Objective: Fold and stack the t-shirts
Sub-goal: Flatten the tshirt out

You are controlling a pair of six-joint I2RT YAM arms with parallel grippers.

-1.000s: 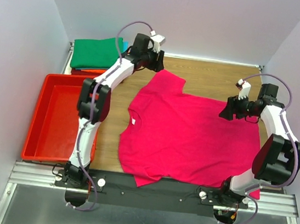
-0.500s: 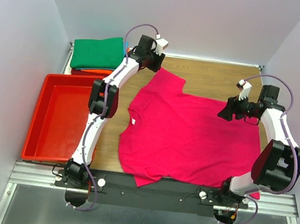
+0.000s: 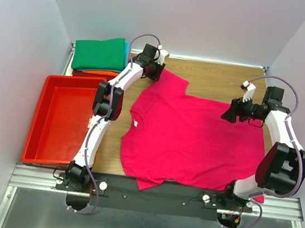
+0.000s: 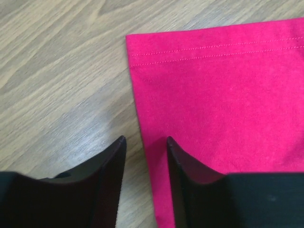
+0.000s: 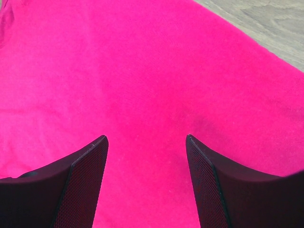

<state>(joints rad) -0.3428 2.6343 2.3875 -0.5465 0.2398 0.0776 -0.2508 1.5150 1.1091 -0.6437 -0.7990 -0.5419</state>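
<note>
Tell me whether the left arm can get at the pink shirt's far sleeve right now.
Probably yes. The left gripper is open right over the sleeve, whose side edge runs between its jaws; nothing else shows in the way.

The left arm (image 3: 105,99) is stretched far forward, almost straight. The left claw (image 3: 154,69) points down at the far end, and its fingers (image 4: 102,180) stand close, with only a narrow gap between them. The right arm (image 3: 284,159) is bent at the elbow, with the forearm turned inward. The right claw (image 5: 146,137) is spread wide and grips nothing.
</note>
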